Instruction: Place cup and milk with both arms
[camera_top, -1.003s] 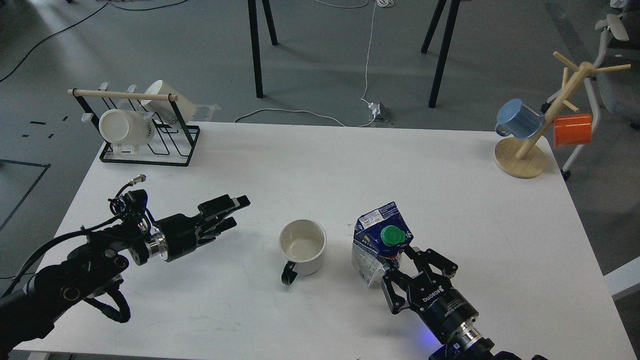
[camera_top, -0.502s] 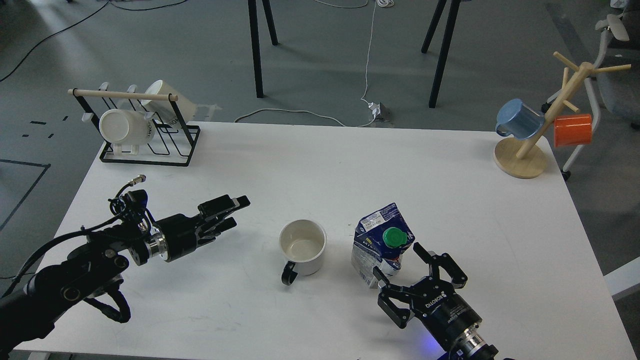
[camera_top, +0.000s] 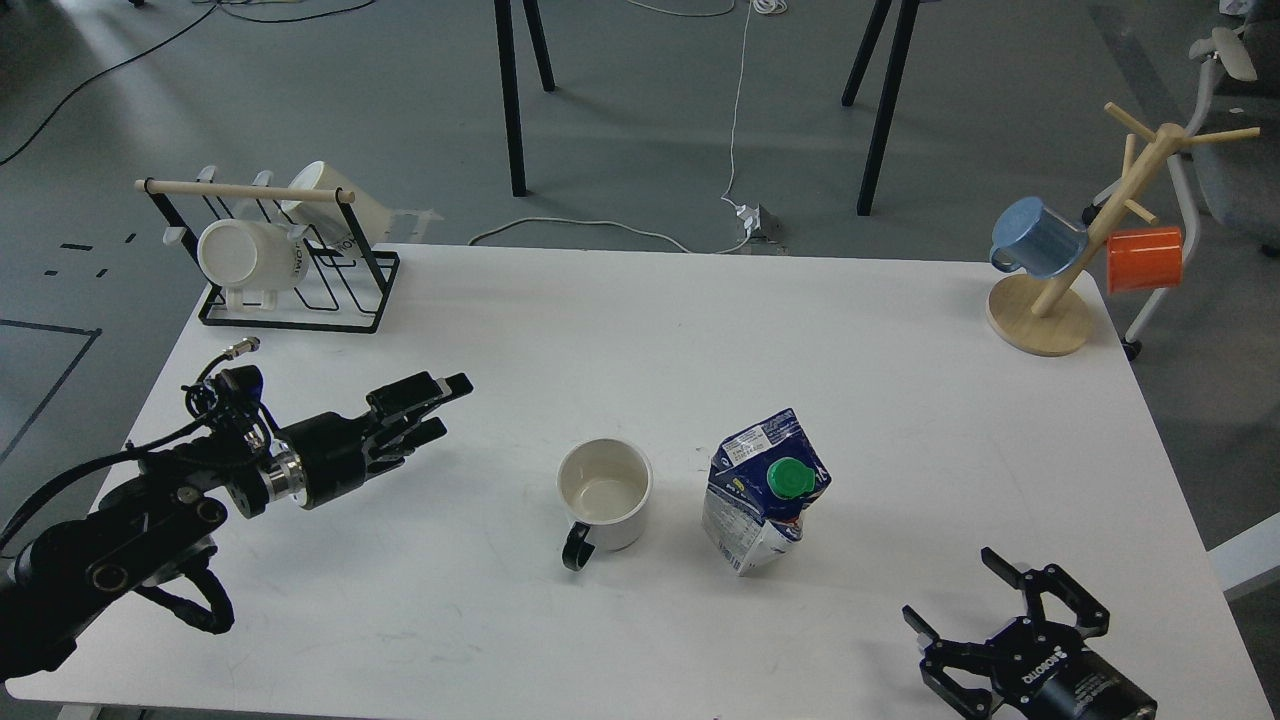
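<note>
A: Where are the cup (camera_top: 604, 494) and the milk (camera_top: 764, 489) seen?

B: Both are stood upright near the front middle of the table (camera_top: 640, 330), the cup to the left of the milk and apart from it, its black handle turned toward the front edge.

A: And the grippers?

B: The right gripper (camera_top: 1003, 622) is spread wide and empty near the front right corner. The left gripper (camera_top: 438, 405) is held left of the cup, gripping nothing; its fingers are parted wide

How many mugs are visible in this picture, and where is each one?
5. The cup stands on the table beside the milk. Two white mugs lie in the wire rack. A blue mug and an orange mug hang on the wooden tree.
</note>
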